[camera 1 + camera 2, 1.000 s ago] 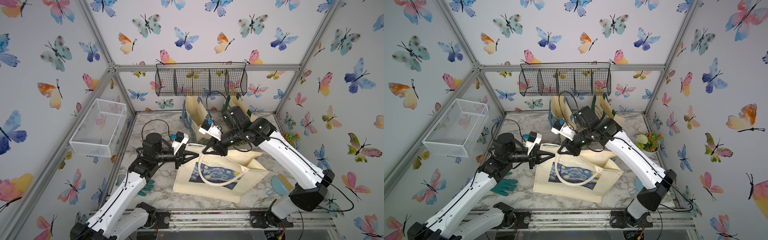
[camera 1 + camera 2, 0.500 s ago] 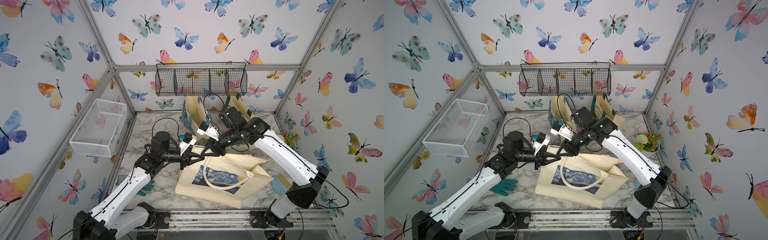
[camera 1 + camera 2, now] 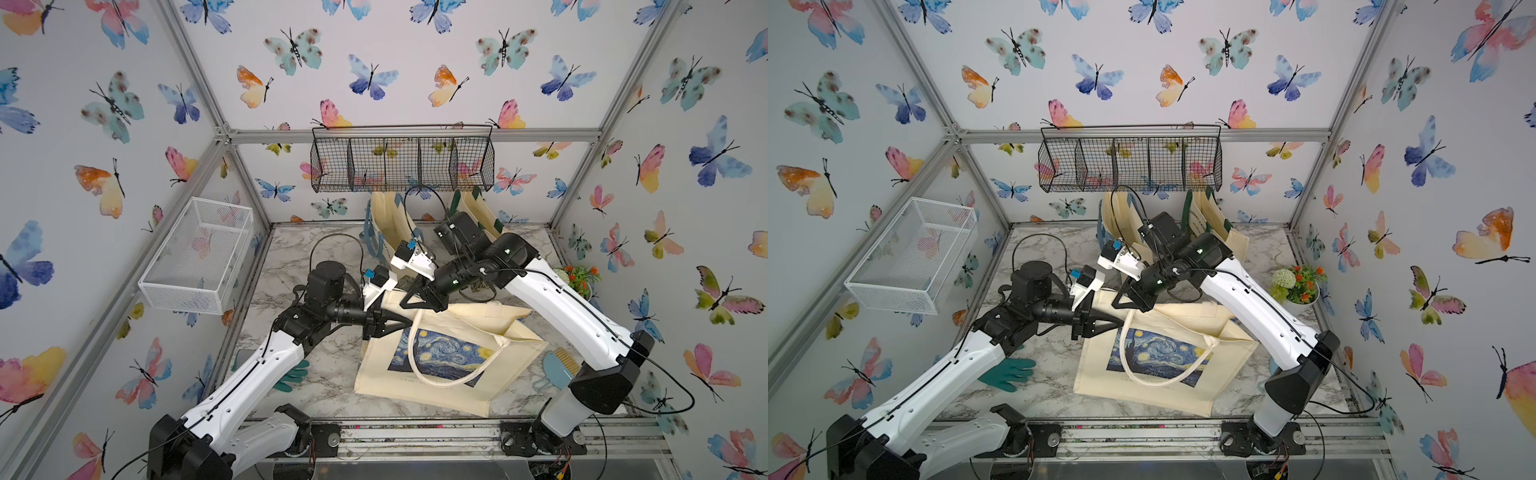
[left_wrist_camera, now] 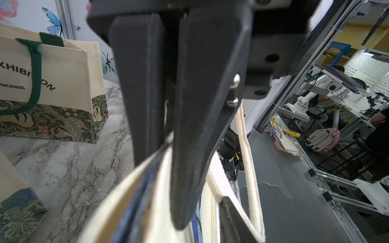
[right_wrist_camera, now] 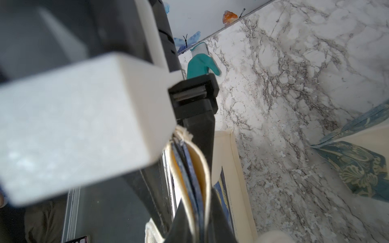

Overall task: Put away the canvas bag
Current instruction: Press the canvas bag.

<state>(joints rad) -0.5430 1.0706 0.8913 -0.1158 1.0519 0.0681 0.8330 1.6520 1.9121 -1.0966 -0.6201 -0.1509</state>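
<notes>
**Left arm closes in beside the right at the bag's rim**

Since a second ago the left arm (image 3: 266, 365) has reached further toward the middle of the marble table (image 3: 299, 257). That has brought the left gripper (image 3: 409, 322) close beside the right gripper (image 3: 419, 303). The canvas bag (image 3: 442, 355) has slid slightly to the right, and the right gripper sits about where it was.

Near the front, a green glove (image 3: 1009, 372) is partly hidden by the left arm, and a blue brush (image 3: 557, 368) lies by the right arm (image 3: 561, 307). The canvas bag is held more or less upright at front centre, print facing the front. Its white strap (image 3: 411, 349) loops over the print and its far rim is raised.

The left arm stretches low and nearly level, pointing at the rim's left end. Its fingers (image 4: 189, 147) stand narrowly parted with the folded edge between them; whether they press it I cannot tell. The right arm arches over the bag, angled down, its fingers pinching the gathered rim (image 5: 200, 168).

Behind stand two other totes (image 3: 388, 220) and a flower pot (image 3: 577, 278). A black wire basket (image 3: 401, 166) and a white wire basket (image 3: 195, 257) hang on the walls.
</notes>
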